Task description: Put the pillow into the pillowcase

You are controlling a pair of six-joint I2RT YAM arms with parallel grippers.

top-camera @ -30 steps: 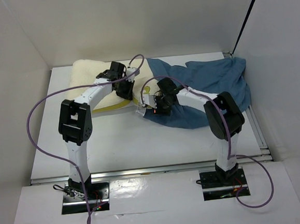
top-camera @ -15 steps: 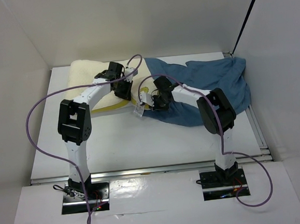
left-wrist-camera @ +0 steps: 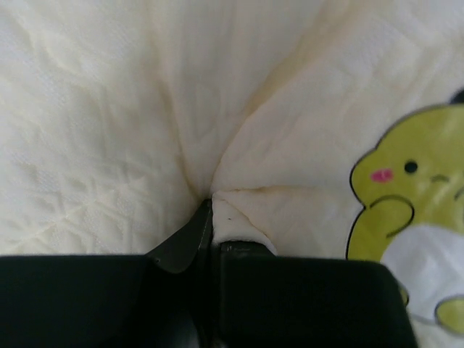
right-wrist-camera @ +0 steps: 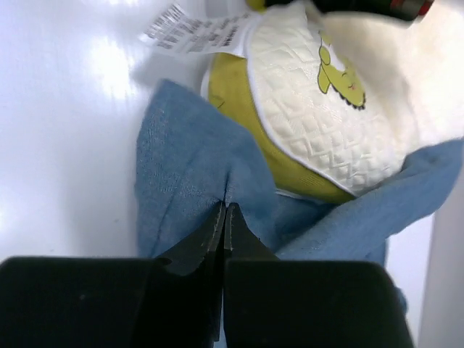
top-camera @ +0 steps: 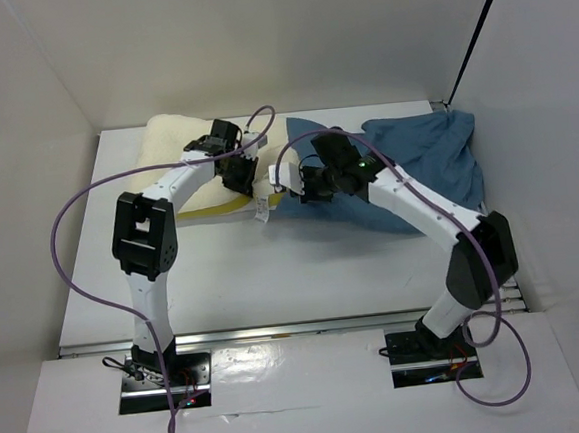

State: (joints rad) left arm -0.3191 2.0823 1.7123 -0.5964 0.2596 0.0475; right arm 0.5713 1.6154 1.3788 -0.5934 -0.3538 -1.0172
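The left gripper [left-wrist-camera: 212,217] is closed tight on a small fold of the soft cream-yellow rectangular pillow [left-wrist-camera: 109,109] with quilted fabric. Its two black fingers are pressed together and the cloth rises in creases that run away from the pinch. Just to the side of these fingers there is a printed yellow-green cartoon animal [left-wrist-camera: 406,188] with a pink cheek. In the top view this gripper sits at the end of the pillow that is nearer to the other arm, and the rest of the pillow extends away from it toward the far left corner of the white table [top-camera: 274,278].

The right gripper [right-wrist-camera: 223,206] is also closed, with its fingertips meeting on a raised ridge of the large dusty-blue pillowcase [right-wrist-camera: 181,181] of thin wrinkled fabric. Just beyond the fingertips lies a corner of the pillow, showing its olive-yellow side band. Blue cloth is beneath this corner and along one side of it (I cannot tell if the corner is already inside the opening). A white paper tag [right-wrist-camera: 192,29] with a barcode lies on the bare table beyond that corner. The main part of the pillowcase is bunched behind the right gripper, toward the far right corner. The two grippers are near each other.
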